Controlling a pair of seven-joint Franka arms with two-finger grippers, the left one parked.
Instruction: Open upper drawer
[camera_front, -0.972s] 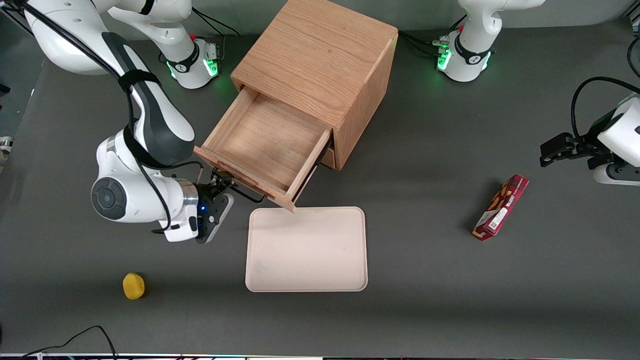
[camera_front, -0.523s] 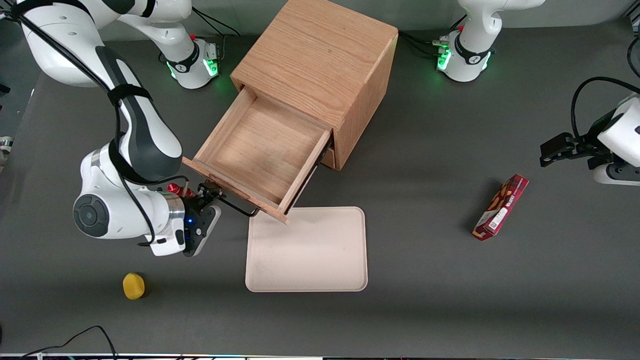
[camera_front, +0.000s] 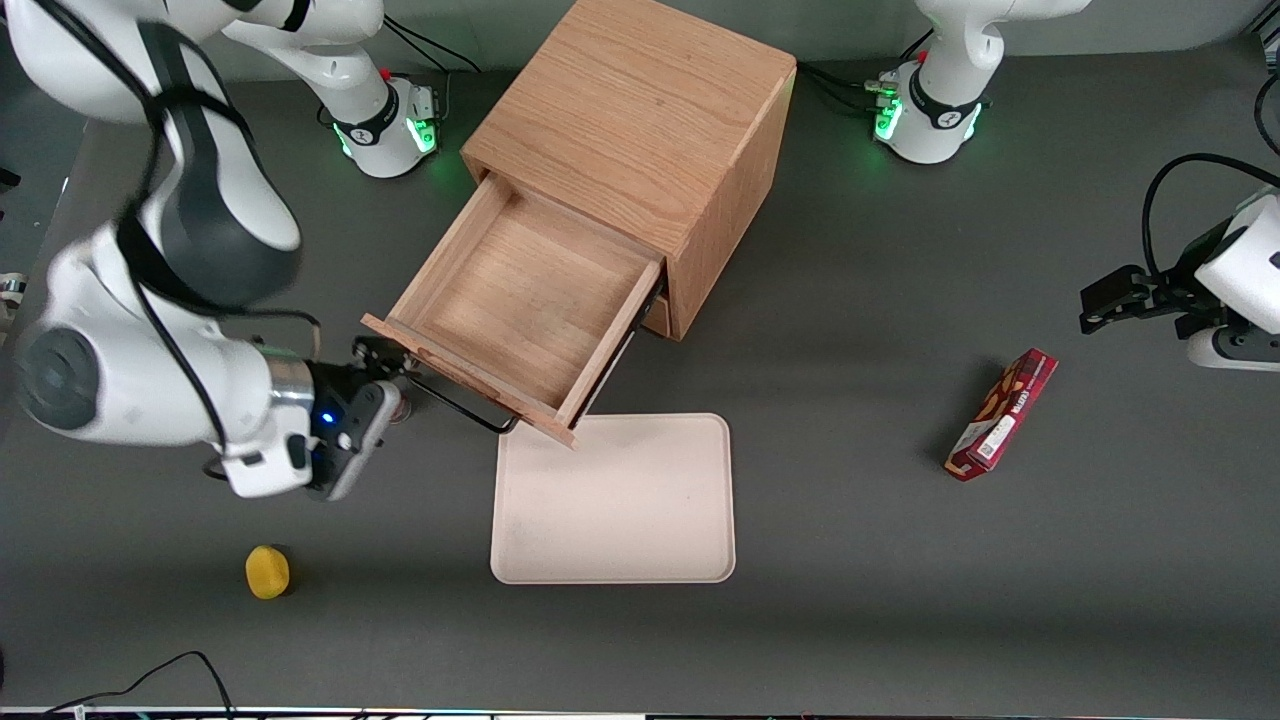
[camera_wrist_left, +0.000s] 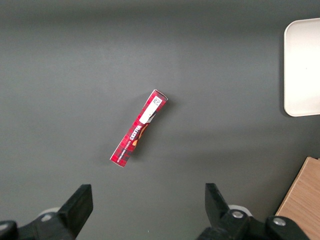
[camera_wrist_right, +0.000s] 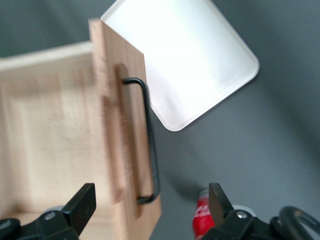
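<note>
The light oak upper drawer (camera_front: 515, 300) with its long black bar handle (camera_front: 460, 398) stands pulled well out of the two-drawer cabinet (camera_front: 640, 130), front facing the working arm's end of the worktop (camera_front: 850, 600). The hand (camera_front: 385, 372) hovers beside the handle's end, fingers spread and holding nothing, apparently released. The handle's long axis runs along the front.

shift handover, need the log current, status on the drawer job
Pincer open, off the handle, just above the drawer front. Drawer pulled well out, nothing inside. Tray on the table below the drawer's corner; red bottle under the pincer.
</note>
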